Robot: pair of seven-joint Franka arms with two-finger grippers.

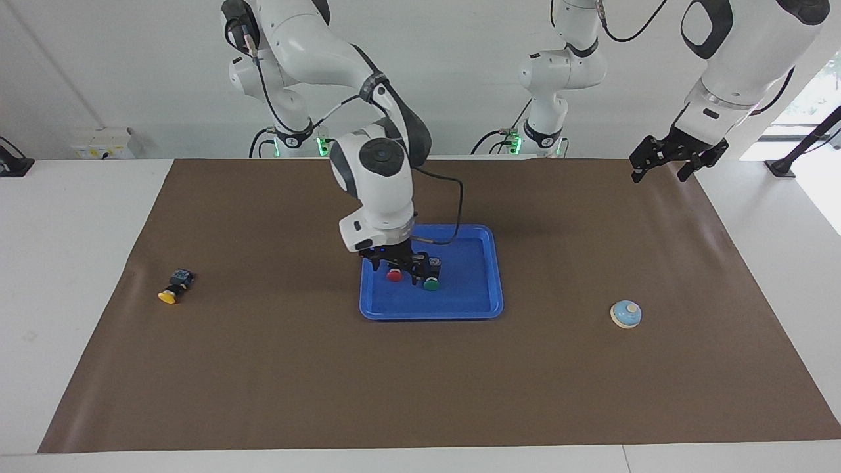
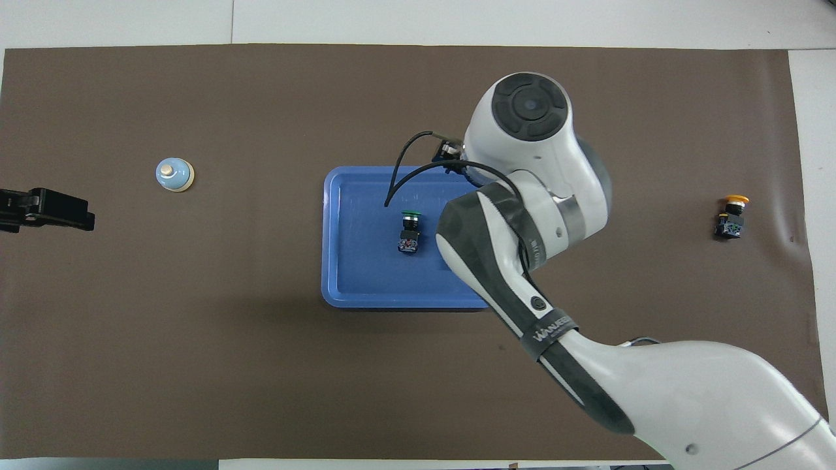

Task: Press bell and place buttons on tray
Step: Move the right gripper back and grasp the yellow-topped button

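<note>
We see the right gripper (image 1: 394, 267) raised over the tray (image 1: 473, 305), above the red button (image 1: 394, 276) at the tray's end toward the right arm. Its fingers (image 1: 376, 266) are spread and hold nothing. In the overhead view the right arm's wrist covers the gripper and the red button.

The tray (image 2: 353, 261) sits in the middle of the brown mat (image 1: 295, 368) that covers the bench (image 1: 66, 263). 2 buttons lie in it, side by side and apart: the red one, and the green button (image 1: 431, 283) just beside it toward the left arm's end. In the overhead view the green button (image 2: 409, 232) lies on its side, cap pointing away from the robots, clear of the tray's rim.

The yellow button (image 1: 172, 289) lies on the mat, well apart from the tray, toward the right arm's end of the bench. It too lies on its side (image 2: 731, 217), cap pointing away from the robots.

The bell (image 1: 625, 314) stands upright on the mat toward the left arm's end, well apart from the tray, and a little farther from the robots than the tray's middle (image 2: 174, 175).

The left gripper (image 1: 663, 163) waits in the air over the mat's edge at the left arm's end, nothing in it, its fingers (image 1: 636, 172) spread. In the overhead view only its dark tip (image 2: 52, 209) shows at the edge.
</note>
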